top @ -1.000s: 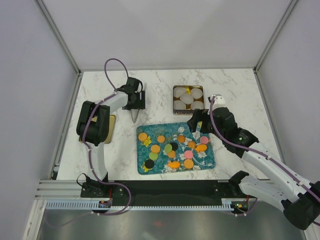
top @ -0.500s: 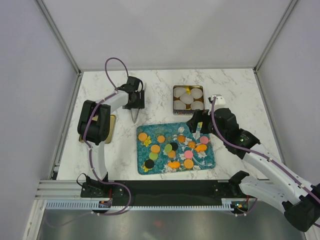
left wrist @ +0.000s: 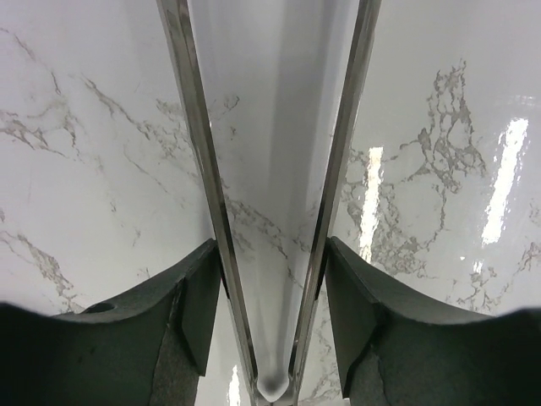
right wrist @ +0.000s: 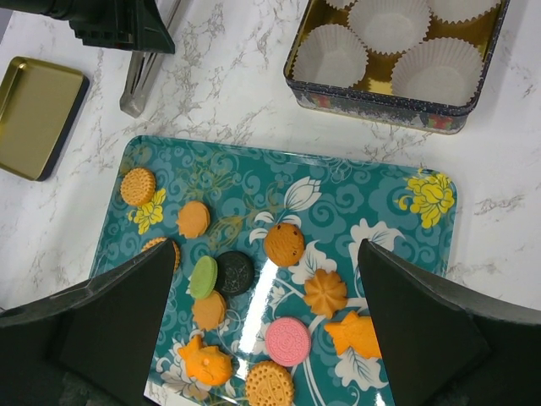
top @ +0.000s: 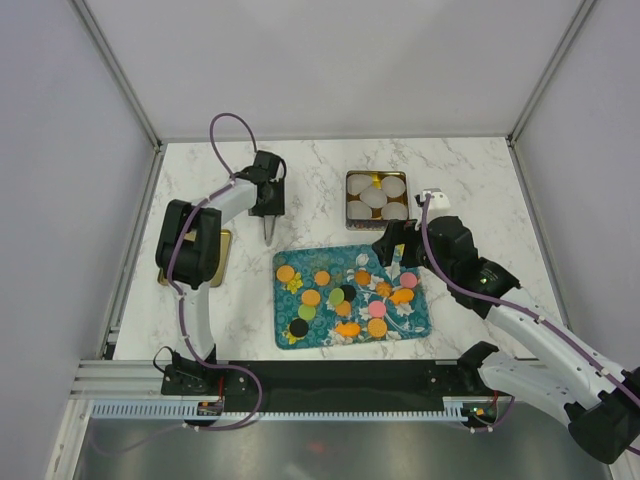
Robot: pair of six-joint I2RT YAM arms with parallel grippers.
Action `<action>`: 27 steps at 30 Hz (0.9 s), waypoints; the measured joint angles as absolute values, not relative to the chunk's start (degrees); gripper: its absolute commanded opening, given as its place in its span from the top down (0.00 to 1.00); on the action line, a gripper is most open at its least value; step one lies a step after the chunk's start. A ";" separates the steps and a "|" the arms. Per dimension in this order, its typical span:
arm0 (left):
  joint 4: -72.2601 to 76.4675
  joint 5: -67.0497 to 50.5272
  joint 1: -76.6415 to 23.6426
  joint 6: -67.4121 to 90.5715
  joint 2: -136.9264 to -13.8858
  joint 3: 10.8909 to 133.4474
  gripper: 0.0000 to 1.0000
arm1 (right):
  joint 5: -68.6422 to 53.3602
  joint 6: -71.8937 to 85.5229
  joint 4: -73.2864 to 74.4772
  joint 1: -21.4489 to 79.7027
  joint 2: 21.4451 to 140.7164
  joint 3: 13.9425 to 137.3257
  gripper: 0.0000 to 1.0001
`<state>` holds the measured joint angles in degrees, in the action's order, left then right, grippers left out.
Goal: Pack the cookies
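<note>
Cookies (top: 346, 295) in orange, pink, green and black lie scattered on a teal floral tray (top: 283, 262). In the right wrist view a pink cookie (right wrist: 289, 341), a black one (right wrist: 235, 272) and a green one (right wrist: 203, 277) show between my fingers. My right gripper (right wrist: 266, 254) hangs open above the tray (right wrist: 423, 245), holding nothing; in the top view the right gripper (top: 390, 245) sits over the tray's far right corner. My left gripper (top: 268, 205) is down on the marble behind the tray. Its fingers (left wrist: 203, 288) press both arms of metal tongs (left wrist: 199, 144).
A square tin (top: 376, 195) with white pleated paper cups stands behind the tray; its dark wall (right wrist: 372, 97) shows in the right wrist view. A gold lid (top: 218, 255) lies at the left beside the left arm. The tongs (right wrist: 139, 85) point away from the tray.
The left gripper's jaws have narrowed onto the tongs. The right arm and the cookies have stayed where they were.
</note>
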<state>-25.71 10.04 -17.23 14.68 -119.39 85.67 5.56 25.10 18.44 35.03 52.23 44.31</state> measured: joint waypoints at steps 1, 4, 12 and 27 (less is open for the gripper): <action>-25.80 10.07 -17.23 14.68 -119.15 85.67 0.42 | 5.52 25.04 18.44 35.03 52.23 44.31 0.02; -26.65 10.17 -17.45 14.68 -117.19 85.67 0.42 | 5.30 24.73 18.46 35.03 52.27 44.34 0.02; -26.46 10.46 -20.45 15.33 -100.18 83.57 0.43 | 5.45 23.59 18.50 35.03 52.77 45.60 0.02; -29.36 11.14 -39.24 20.23 -70.17 63.70 0.48 | 10.02 21.12 23.68 35.03 53.56 52.01 0.02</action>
<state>-29.36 11.14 -39.24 20.23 -70.17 63.70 10.02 21.12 23.68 35.03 53.56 52.01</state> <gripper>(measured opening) 0.533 0.982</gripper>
